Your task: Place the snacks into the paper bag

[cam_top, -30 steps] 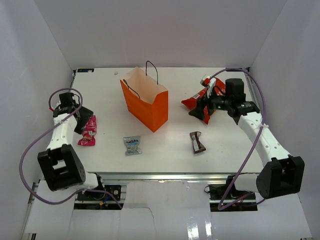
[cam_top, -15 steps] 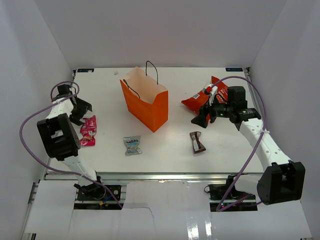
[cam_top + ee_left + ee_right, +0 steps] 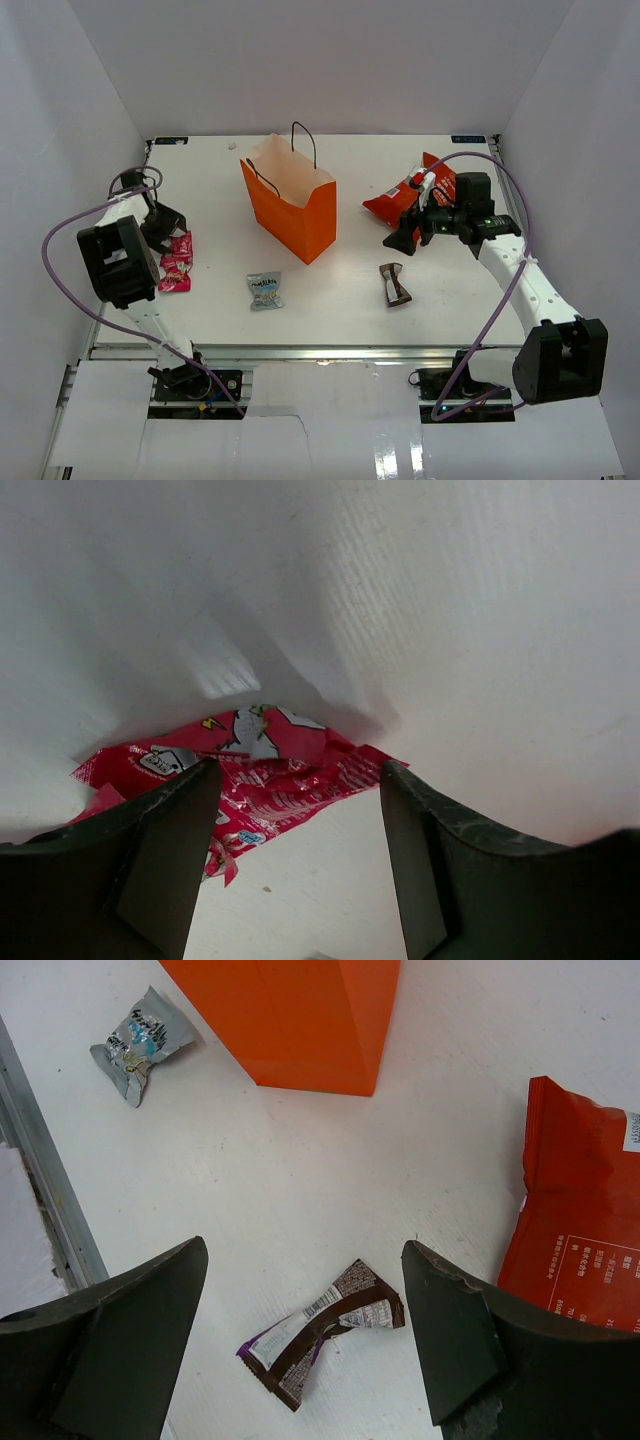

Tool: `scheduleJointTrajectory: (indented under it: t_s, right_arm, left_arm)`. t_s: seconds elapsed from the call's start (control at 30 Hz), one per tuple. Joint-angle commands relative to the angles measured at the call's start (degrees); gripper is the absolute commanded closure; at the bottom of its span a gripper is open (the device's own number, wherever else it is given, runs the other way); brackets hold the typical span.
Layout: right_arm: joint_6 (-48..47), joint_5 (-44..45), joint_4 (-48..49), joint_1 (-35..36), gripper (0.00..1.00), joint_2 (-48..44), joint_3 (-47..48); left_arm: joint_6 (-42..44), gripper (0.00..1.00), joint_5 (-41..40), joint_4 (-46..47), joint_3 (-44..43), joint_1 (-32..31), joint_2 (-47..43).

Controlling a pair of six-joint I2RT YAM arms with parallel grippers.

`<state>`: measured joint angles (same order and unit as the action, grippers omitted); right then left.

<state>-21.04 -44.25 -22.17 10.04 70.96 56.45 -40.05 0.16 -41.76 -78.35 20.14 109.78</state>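
The upright orange paper bag (image 3: 290,205) stands left of the table's middle; its base shows in the right wrist view (image 3: 300,1020). The red chip bag (image 3: 412,193) lies at the right; it also shows in the right wrist view (image 3: 580,1220). My right gripper (image 3: 402,238) is open and empty above the brown-white wrapper (image 3: 393,284), which lies between its fingers in the right wrist view (image 3: 320,1325). My left gripper (image 3: 163,224) is open and empty just above the far end of the pink wrapper (image 3: 177,262), which also shows in the left wrist view (image 3: 250,770). The pale-blue wrapper (image 3: 265,289) lies in front of the paper bag. The yellow packet is out of view.
White walls close in the table on the left, back and right. The left wall (image 3: 300,600) is close to my left gripper. The table's near metal edge (image 3: 40,1190) runs by the pale-blue wrapper (image 3: 140,1040).
My right gripper has come off the red chip bag, toward the brown-white wrapper. My left gripper has come down over the pink wrapper's far end.
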Motion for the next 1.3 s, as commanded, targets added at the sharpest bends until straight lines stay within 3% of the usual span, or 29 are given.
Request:
scheduleJointTrajectory:
  t_s: [0.0, 0.17, 0.5, 0.6, 0.73, 1.07, 1.27]
  right_arm:
    - [0.03, -1.54, 1.43, -0.64, 0.16, 0.32, 1.74]
    - [0.03, -1.80, 1.26, -1.08, 0.16, 0.58, 2.70]
    - [-0.40, -1.45, 0.73, -1.60, 0.16, 0.58, 4.46]
    - [-1.28, -1.28, 0.20, -2.04, 0.16, 0.76, 5.60]
    - [-1.81, -1.37, -0.24, -2.31, 0.16, 1.02, 6.57]
    - [-2.43, -2.07, -1.47, -2.49, 0.16, 2.43, 9.03]
    - [-2.69, -2.33, -2.17, -2.57, 0.16, 3.31, 10.17]
  left_arm:
    - [1.46, 0.25, -1.66, -2.54, -0.67, 0.42, 2.19]
    - [3.05, 0.31, -2.01, -2.80, -1.02, 0.34, 2.99]
    - [3.67, 0.63, -0.52, -2.72, -2.34, 0.34, 1.85]
    - [3.58, 0.77, 2.55, -1.14, -2.60, 0.34, -0.96]
    - [2.44, 0.86, 6.68, 0.45, -2.43, 0.34, -6.40]
    - [-3.89, 0.94, 18.46, 6.86, 0.30, -0.63, -26.00]
    - [-9.34, 0.96, 22.77, 11.17, -7.68, -7.29, -30.59]
